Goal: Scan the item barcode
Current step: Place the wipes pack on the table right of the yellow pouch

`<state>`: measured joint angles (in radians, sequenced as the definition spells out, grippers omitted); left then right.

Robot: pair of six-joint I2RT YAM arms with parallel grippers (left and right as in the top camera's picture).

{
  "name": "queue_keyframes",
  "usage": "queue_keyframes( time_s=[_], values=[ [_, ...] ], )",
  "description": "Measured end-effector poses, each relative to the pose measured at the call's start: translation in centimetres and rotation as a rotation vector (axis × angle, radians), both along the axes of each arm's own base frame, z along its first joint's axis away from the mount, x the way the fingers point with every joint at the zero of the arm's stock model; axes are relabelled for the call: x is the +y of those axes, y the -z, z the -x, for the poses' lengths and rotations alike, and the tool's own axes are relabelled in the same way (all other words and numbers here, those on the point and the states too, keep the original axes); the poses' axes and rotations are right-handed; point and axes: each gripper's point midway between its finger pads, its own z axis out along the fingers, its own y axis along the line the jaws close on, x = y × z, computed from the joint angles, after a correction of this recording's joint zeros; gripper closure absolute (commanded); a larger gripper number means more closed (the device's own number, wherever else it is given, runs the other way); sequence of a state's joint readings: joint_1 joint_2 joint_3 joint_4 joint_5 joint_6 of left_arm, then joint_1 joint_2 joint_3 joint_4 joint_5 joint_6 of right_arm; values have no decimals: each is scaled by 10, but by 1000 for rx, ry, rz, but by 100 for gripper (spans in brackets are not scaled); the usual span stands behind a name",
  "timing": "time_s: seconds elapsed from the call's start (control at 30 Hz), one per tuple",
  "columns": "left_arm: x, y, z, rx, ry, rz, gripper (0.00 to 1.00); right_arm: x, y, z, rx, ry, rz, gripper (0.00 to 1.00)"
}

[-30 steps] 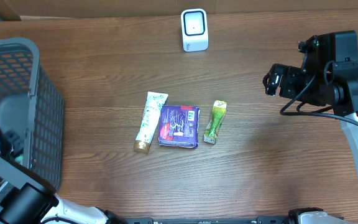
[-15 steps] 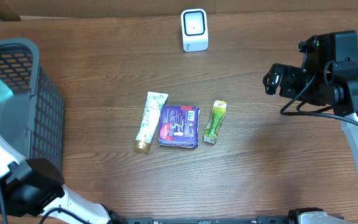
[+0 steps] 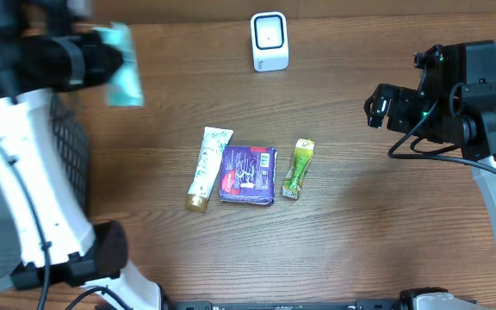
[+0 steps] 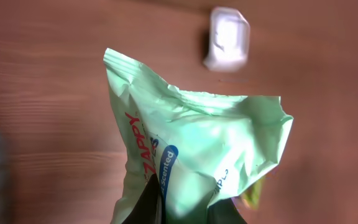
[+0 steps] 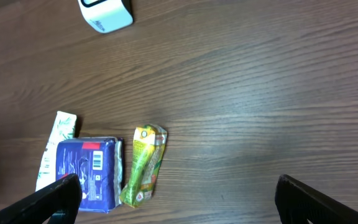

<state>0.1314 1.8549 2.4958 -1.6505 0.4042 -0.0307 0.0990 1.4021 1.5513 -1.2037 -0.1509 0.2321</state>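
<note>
Over the left of the table (image 3: 360, 224), the left gripper (image 4: 185, 208) pinches a green packet (image 4: 210, 149), likely bound for the white scanner (image 3: 269, 40); the right gripper (image 5: 179, 196) gapes wide, idle.

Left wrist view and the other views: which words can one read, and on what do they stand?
"ZAPPY", red letters, on the green packet.
"Scented", white on blue, on the same packet.
Purple pack, tube, green sachet: print too small to read.

We find a tube (image 3: 207, 168), a purple pack (image 3: 248, 174) and a green pouch (image 3: 298, 169) bunched mid-surface (image 3: 360, 241), a scanner (image 3: 269, 40) at the far edge and a basket (image 3: 69, 164) at the left edge; toward the right edge the wood lies open.
</note>
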Motion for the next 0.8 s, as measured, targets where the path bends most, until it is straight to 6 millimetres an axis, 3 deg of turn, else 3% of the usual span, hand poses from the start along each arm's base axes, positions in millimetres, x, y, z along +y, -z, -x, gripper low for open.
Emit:
queue_keyframes(
  time_s=[0.17,0.23,0.37,0.53,0.67,0.8],
  values=[
    [-89,42,-12,71,180,-23,96,-8,0,-1,2,31,4,2],
    [-124,66,-18,93,229,-33,96,-20,1,-2,10,79,-4,2],
    [-184,115,-16,143,279,-43,96,-59,-7,-2,10,210,-23,2],
    [-246,171,1,185,314,-28,96,-109,-15,4,-2,366,-64,2],
    [-296,194,16,141,381,5,96,-123,-12,12,23,418,-87,1],
    [-339,206,35,72,457,22,96,-121,-11,15,33,414,-102,1]
  ],
)
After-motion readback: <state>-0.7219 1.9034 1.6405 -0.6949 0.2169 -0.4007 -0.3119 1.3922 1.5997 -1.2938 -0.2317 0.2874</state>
